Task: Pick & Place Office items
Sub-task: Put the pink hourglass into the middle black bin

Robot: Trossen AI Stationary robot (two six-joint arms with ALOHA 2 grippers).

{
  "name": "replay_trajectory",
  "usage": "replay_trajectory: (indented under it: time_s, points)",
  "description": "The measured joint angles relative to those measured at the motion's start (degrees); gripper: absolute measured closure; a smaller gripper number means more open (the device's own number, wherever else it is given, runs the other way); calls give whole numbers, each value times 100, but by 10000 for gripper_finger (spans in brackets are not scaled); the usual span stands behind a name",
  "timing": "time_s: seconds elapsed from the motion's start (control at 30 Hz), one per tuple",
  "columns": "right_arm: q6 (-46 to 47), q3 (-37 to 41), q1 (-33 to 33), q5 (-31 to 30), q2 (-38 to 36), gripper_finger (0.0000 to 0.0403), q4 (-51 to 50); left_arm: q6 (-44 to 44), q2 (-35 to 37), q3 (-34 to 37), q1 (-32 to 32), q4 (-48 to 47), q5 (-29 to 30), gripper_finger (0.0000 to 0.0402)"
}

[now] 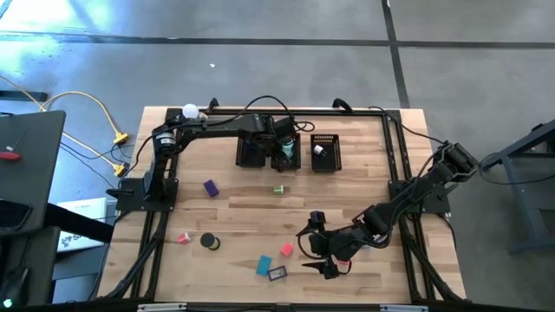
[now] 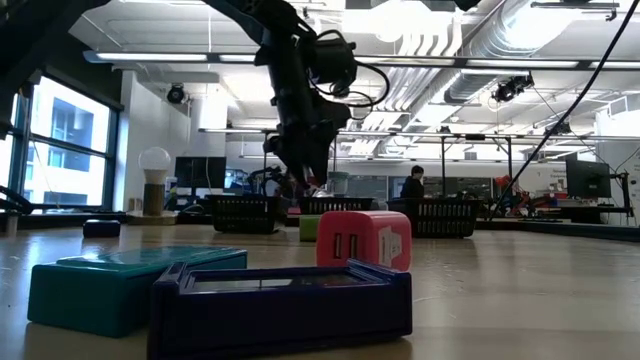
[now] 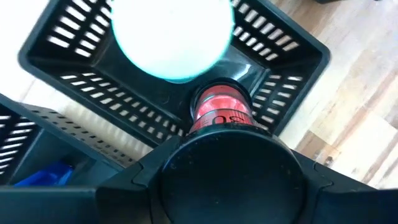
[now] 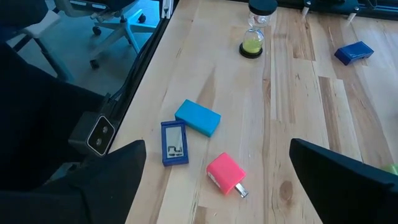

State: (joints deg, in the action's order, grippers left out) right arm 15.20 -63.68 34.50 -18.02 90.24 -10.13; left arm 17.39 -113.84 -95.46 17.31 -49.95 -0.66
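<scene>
My left gripper hangs over the middle black mesh bin at the table's far side, shut on a red cylinder with a black round end. My right gripper hovers open near the table's near edge, beside a pink block, a teal block and a blue framed piece. The pink block, teal block and blue piece lie flat on the wood. Further left lie a black roll, a small pink piece and a purple block. My left gripper has the cylinder's black round end between its fingers, pointing down from above. The red body sticks out below, lifted clear over the bin's floor. The round end hides the pads, so the exact hold cannot be told.
Three mesh bins stand in a row at the far side. A white ball lamp sits at the far left corner. A green piece lies mid-table. A green-filled hourglass shape stands beyond the blocks. A white round blur shows over the bin.
</scene>
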Motion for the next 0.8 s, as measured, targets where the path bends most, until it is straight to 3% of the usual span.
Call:
replay_trajectory:
  time_s: [0.37,0.8]
  points:
    - [0,0,0,0,0,16,2,-68,3,-2,-78,98,40,161]
    - [2,0,0,2,0,16,0,-392,6,-2,-117,137,54,155]
